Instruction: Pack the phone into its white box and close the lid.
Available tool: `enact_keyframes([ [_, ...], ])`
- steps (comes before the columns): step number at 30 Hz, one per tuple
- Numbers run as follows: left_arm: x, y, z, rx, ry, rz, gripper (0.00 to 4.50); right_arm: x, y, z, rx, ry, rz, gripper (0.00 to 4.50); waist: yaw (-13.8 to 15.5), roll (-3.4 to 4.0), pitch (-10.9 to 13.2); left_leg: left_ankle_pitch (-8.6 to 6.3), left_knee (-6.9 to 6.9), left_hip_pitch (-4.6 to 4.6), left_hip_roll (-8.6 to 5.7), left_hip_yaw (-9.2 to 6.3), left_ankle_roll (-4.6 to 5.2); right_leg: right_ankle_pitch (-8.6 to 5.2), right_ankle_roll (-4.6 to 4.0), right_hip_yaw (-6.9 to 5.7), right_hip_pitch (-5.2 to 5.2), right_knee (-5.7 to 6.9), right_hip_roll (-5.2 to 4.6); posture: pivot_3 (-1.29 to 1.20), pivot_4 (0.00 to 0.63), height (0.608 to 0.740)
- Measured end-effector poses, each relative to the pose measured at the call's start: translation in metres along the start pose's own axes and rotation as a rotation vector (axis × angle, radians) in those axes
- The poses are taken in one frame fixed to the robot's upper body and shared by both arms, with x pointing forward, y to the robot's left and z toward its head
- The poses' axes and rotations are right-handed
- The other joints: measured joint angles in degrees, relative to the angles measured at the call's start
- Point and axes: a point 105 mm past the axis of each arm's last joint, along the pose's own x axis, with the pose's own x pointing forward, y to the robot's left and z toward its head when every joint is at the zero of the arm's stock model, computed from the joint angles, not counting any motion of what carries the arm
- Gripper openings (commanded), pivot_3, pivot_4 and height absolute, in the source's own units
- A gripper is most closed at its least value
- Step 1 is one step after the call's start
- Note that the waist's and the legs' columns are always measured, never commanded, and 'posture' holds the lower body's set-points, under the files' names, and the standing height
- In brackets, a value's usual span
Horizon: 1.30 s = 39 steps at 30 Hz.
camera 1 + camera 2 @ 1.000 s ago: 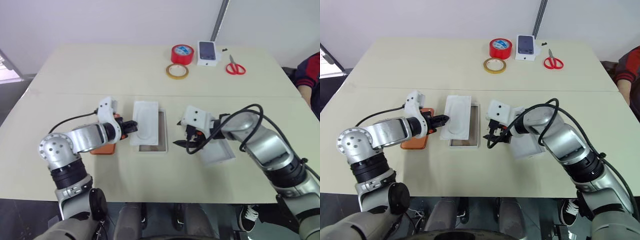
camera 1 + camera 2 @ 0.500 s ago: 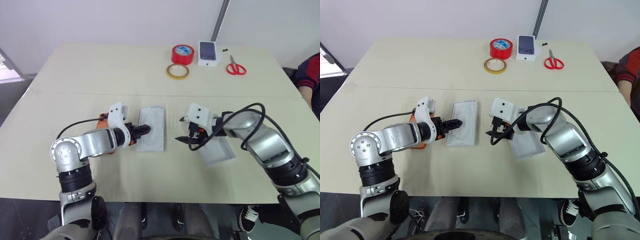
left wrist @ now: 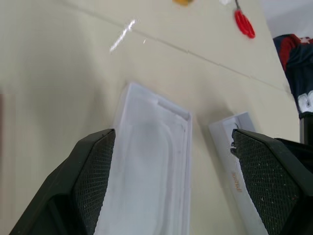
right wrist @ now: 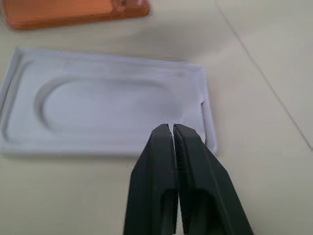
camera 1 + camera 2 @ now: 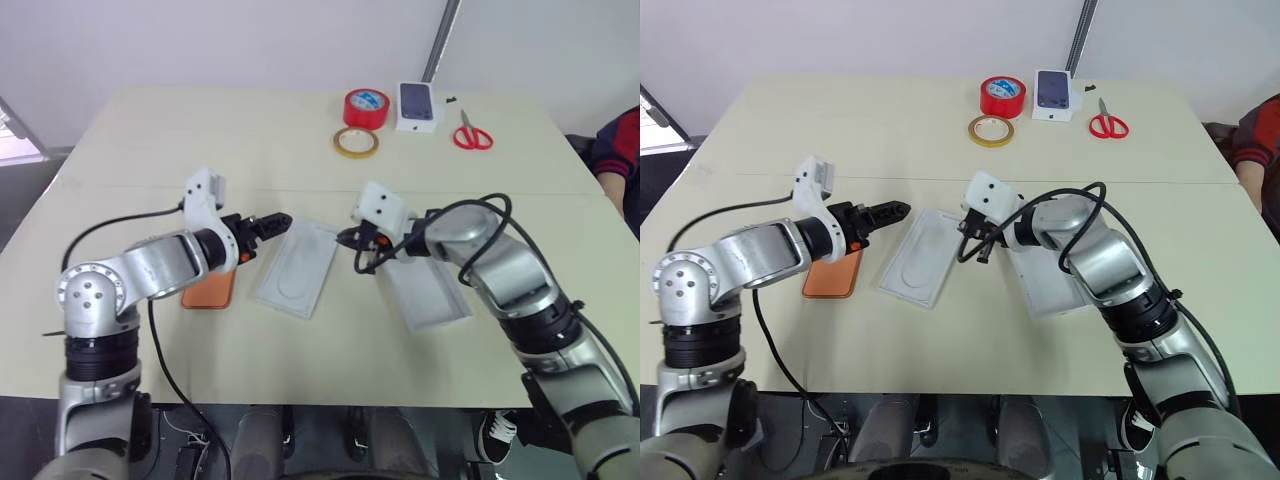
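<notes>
While left jaws gape & right jaws (image 4: 172, 128) pinch shut: 1 phone (image 5: 209, 289), 2 tape rolls.

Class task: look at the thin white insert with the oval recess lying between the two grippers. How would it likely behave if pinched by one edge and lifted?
The insert looks thin and moulded, so it probably weighs little and may flex when held by an edge. Lying flat in the white box, it cannot roll, and would likely slide little under a push.

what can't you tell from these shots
- Phone: head views, left arm covers its far end.
- Lid: head views, right arm hides its near-gripper end; underside unseen.
- White box: what lies under the insert, the insert hides it.
- Small box print: too small.
</notes>
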Motion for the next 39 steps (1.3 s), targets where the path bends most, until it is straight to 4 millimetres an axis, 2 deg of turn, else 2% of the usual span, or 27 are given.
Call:
enact_keyframes([
  [3,-0.020,0.028,0.003,0.192,-0.014,0.095,4.01,0.022,0.015,0.012,0.027,-0.014,0.018,0.05,-1.1,0.02,0.0,0.13,-0.43,0.05,0.01,0.10,-0.26,0.00,0.00,0.05,-0.20,0.00,0.04,0.00,0.150,0.740],
  [6,-0.037,0.056,-0.009,0.308,0.022,0.139,4.01,0.040,0.022,0.005,0.065,0.036,0.008,0.05,-1.2,0.06,0.0,0.19,-0.69,-0.06,0.07,0.14,-0.52,0.00,0.00,0.06,-0.52,0.05,0.11,0.00,0.150,0.740],
  [8,-0.045,0.063,-0.020,0.354,0.053,0.113,4.01,0.047,0.021,-0.001,0.081,0.068,-0.012,0.05,-1.0,0.05,0.0,0.18,-0.71,-0.17,0.10,0.11,-0.61,0.00,-0.01,0.03,-0.59,0.02,0.10,0.00,0.150,0.740],
  [15,-0.073,0.058,-0.045,0.567,0.129,-0.046,4.01,0.067,0.018,-0.021,0.047,0.174,-0.079,0.05,-1.4,0.07,0.0,0.19,-0.75,-0.90,0.11,0.26,-0.65,0.14,-0.23,0.15,-1.66,-0.06,-0.15,0.00,0.150,0.740],
  [19,-0.081,0.052,-0.061,0.599,0.183,-0.119,4.01,0.071,0.010,-0.019,-0.018,0.181,-0.134,0.05,-1.5,0.07,0.0,0.22,-0.75,-1.04,0.16,0.26,-0.68,0.15,-0.24,0.15,-1.60,-0.03,-0.08,0.00,0.150,0.740],
  [24,-0.083,0.043,-0.067,0.636,0.188,-0.165,4.01,0.072,0.005,-0.021,-0.109,0.190,-0.166,0.05,-1.4,0.08,0.0,0.23,-0.69,-1.02,0.16,0.27,-0.68,0.15,-0.23,0.14,-1.53,-0.02,0.00,0.00,0.150,0.740],
  [30,-0.082,0.044,-0.068,0.637,0.174,-0.154,4.01,0.065,-0.005,-0.025,-0.231,0.195,-0.187,0.05,-1.4,0.08,0.0,0.24,-0.62,-1.01,0.19,0.27,-0.66,0.15,-0.22,0.14,-1.49,0.03,0.19,0.00,0.150,0.740],
  [35,-0.078,0.045,-0.065,0.620,0.152,-0.138,4.01,0.063,0.003,-0.016,-0.236,0.107,-0.118,0.05,-1.4,0.07,0.0,0.40,-0.61,-0.98,0.23,0.24,-0.58,0.16,-0.18,0.14,-1.48,0.13,0.42,0.00,0.150,0.740],
  [39,-0.075,0.050,-0.060,0.587,0.135,-0.091,4.01,0.051,0.017,0.008,-0.158,-0.002,-0.015,0.05,-1.4,0.07,0.0,0.46,-0.57,-0.92,0.28,0.22,-0.64,0.20,-0.11,0.14,-1.47,0.28,0.48,0.00,0.150,0.740],
])
